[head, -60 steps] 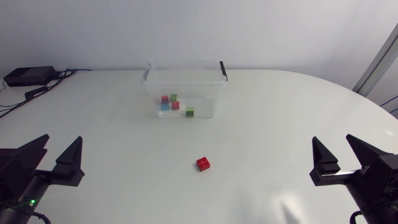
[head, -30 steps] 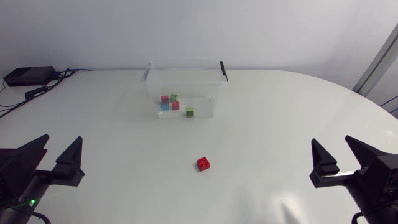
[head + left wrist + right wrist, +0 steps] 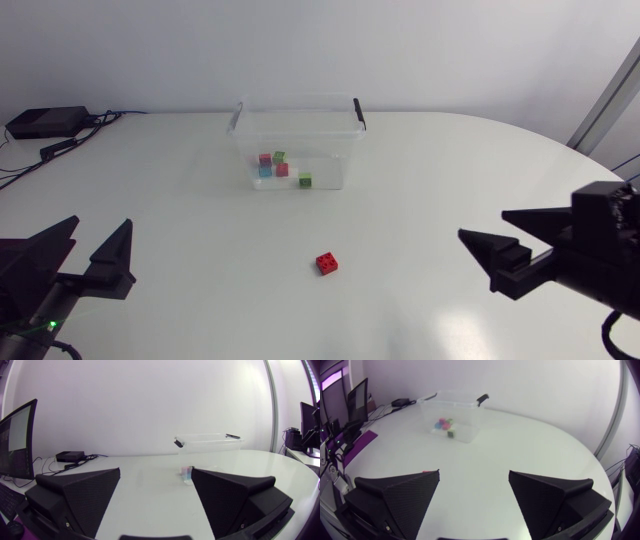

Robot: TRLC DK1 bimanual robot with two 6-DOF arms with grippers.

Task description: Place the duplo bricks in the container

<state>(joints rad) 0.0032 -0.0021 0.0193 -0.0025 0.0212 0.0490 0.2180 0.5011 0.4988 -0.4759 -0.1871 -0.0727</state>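
We found the red brick (image 3: 327, 263) at lower centre, well apart from the container (image 3: 325, 150) at upper centre. The left gripper (image 3: 97, 228), lower left, and the right gripper (image 3: 484, 224), lower right, stood released and empty.

— What colour is the worktop (image 3: 200, 230)?
— Plain white, no pattern; the loose brick (image 3: 327, 263) on it is bright red.
— And the container (image 3: 335, 150)?
— Clear, with a black latch (image 3: 359, 113); through its wall show a pink brick (image 3: 265, 158), a blue brick (image 3: 265, 171), a red brick (image 3: 282, 170) and green bricks (image 3: 304, 180).
— The arms?
— The left gripper (image 3: 98, 224) and right gripper (image 3: 482, 224) are matte black, fingers included; a small green light (image 3: 50, 324) glows on the left one.
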